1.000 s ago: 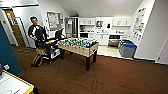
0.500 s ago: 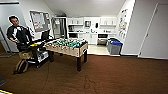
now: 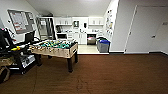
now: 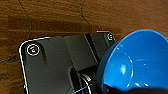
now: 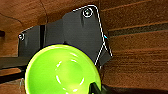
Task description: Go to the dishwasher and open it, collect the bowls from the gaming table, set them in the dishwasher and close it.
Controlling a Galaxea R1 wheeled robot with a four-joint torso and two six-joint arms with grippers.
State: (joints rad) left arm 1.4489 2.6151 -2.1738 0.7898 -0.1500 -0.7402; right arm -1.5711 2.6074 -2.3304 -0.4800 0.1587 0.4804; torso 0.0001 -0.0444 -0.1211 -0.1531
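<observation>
The left claw pinches the blue bowl by its rim above brown floor; the right claw pinches the green bowl likewise. Both look light, stiff, slick plastic, best held at the rim.

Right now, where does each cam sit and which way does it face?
Head: high on the robot, facing forward and down across brown floor to a green-field foosball table and white kitchenette cabinets.
Left wrist: on the left arm, facing down; dark robot plate, round blue plastic bowl.
Right wrist: on the right arm, facing down; dark plate, round light-green plastic bowl.
Shared: all three see the brown floor.
</observation>
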